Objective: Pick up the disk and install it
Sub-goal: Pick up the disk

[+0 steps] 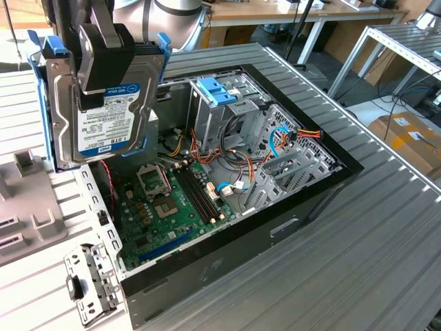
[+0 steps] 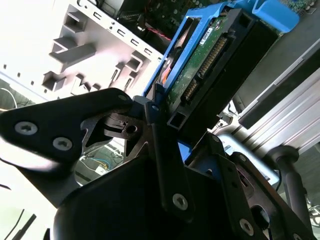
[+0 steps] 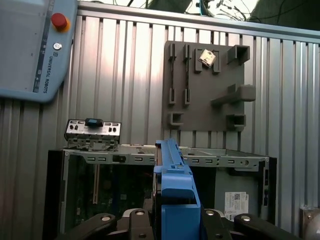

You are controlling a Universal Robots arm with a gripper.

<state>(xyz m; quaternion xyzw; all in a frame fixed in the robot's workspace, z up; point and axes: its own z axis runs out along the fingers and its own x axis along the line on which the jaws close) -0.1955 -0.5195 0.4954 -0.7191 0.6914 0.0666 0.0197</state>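
Observation:
The disk, a dark hard drive with a white and blue label and bright blue rails, hangs in the air at the exterior view's upper left, over the left end of the open computer case. My gripper is shut on it, its dark fingers clamping the flat faces from above. In the second wrist view the disk shows its green board and connector between the fingers of the gripper. In the first wrist view its blue end tab sticks out from the gripper, above the case.
Inside the case are a green motherboard, loose cables, and a metal drive cage topped by a paler blue bracket. A grey fixture plate and a small metal bracket lie beside the case. A teach pendant rests on the ribbed table.

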